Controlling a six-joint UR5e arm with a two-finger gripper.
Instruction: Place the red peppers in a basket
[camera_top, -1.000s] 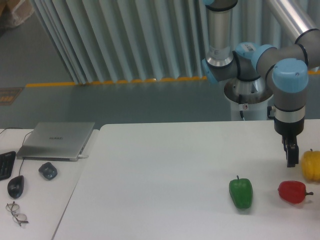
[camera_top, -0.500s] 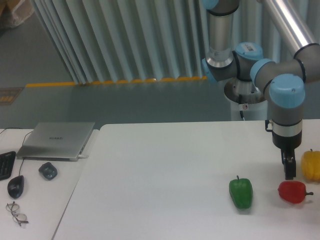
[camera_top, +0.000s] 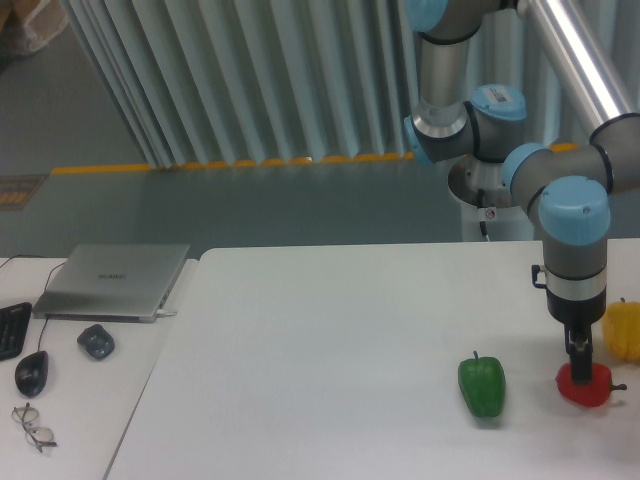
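Far left, a side desk carries a keyboard edge (camera_top: 8, 330), a mouse (camera_top: 31, 373), eyeglasses (camera_top: 32, 425), a small dark puck (camera_top: 96, 342) and a closed laptop (camera_top: 112, 280). Moving right, the white table (camera_top: 330, 340) opens into a broad bare stretch from its left edge all the way to the green pepper (camera_top: 482, 385), which lies upright-ish near the front. Next, the gripper (camera_top: 579, 362) hangs straight down, its tip right over the top of the red pepper (camera_top: 590, 387); whether the fingers are spread or pinching, I cannot tell. That 1 red pepper is glossy, squat, stem poking right, close to the table's right side. Just behind it, the yellow pepper (camera_top: 623, 331) is cut by the frame edge.
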